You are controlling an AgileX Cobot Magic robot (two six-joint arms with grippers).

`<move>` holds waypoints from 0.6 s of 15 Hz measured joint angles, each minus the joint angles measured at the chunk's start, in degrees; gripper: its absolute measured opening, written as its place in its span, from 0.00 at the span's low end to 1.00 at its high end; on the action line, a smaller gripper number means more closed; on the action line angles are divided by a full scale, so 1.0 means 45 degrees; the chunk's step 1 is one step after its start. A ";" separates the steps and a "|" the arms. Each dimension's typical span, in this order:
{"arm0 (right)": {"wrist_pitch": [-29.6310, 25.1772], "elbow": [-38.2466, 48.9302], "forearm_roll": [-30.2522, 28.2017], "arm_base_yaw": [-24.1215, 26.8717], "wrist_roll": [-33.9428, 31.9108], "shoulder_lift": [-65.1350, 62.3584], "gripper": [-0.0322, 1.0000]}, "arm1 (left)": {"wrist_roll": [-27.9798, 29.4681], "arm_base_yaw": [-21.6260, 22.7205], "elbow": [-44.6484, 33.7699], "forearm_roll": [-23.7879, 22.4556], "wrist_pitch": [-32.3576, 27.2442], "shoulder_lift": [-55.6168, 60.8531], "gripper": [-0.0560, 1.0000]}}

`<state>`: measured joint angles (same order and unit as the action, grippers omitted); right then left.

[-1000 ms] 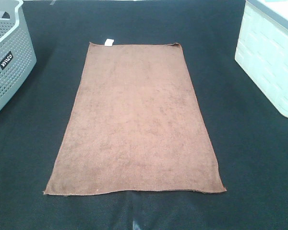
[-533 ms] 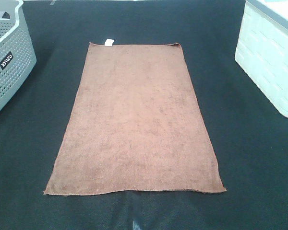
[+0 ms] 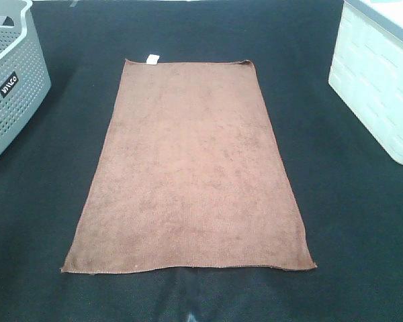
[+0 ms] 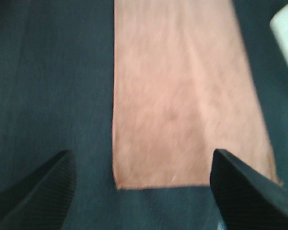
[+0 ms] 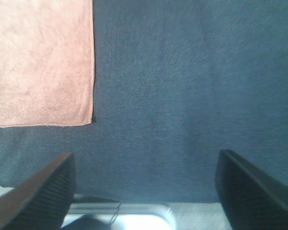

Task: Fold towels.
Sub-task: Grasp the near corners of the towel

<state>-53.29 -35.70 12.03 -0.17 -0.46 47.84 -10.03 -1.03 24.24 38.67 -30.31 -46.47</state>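
A reddish-brown towel (image 3: 188, 168) lies spread flat in the middle of the dark table, its long side running away from the camera. A small white tag (image 3: 153, 59) sticks out at its far short edge. Neither gripper shows in the high view. In the left wrist view my left gripper (image 4: 141, 160) hovers open over the towel's (image 4: 182, 96) near short edge, with nothing between its fingers. In the right wrist view my right gripper (image 5: 145, 158) stands open over bare dark cloth, and the towel's (image 5: 38, 62) near right corner lies off to one side.
A grey perforated basket (image 3: 13, 80) stands at the back left. A white bin (image 3: 379, 87) stands at the back right, and its corner (image 4: 285, 28) shows in the left wrist view. The table's near edge (image 5: 134, 215) shows in the right wrist view.
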 joint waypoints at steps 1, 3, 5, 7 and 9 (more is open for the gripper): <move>0.0280 0.0000 0.0318 0.0000 0.0025 0.0738 0.76 | -0.0738 0.0000 0.0000 0.0586 0.0013 -0.1146 0.75; 0.0738 -0.0013 0.1337 0.0000 0.0777 0.2636 0.76 | -0.2317 0.0038 0.0000 0.1872 0.0115 -0.3183 0.75; 0.1248 -0.0013 0.2763 0.0000 0.2406 0.4304 0.76 | -0.3960 0.0038 0.0000 0.3400 0.0140 -0.5042 0.75; 0.1426 -0.0013 0.3374 0.0000 0.3094 0.4915 0.76 | -0.4966 0.0038 0.0000 0.4304 0.0140 -0.5831 0.75; 0.2101 -0.0025 0.5373 0.0000 0.5093 0.6634 0.76 | -0.7207 0.0038 0.0216 0.6239 0.0153 -0.7614 0.75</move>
<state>-43.83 -35.81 36.21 -0.17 22.46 77.69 -42.46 -0.86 25.21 66.75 -29.62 -80.73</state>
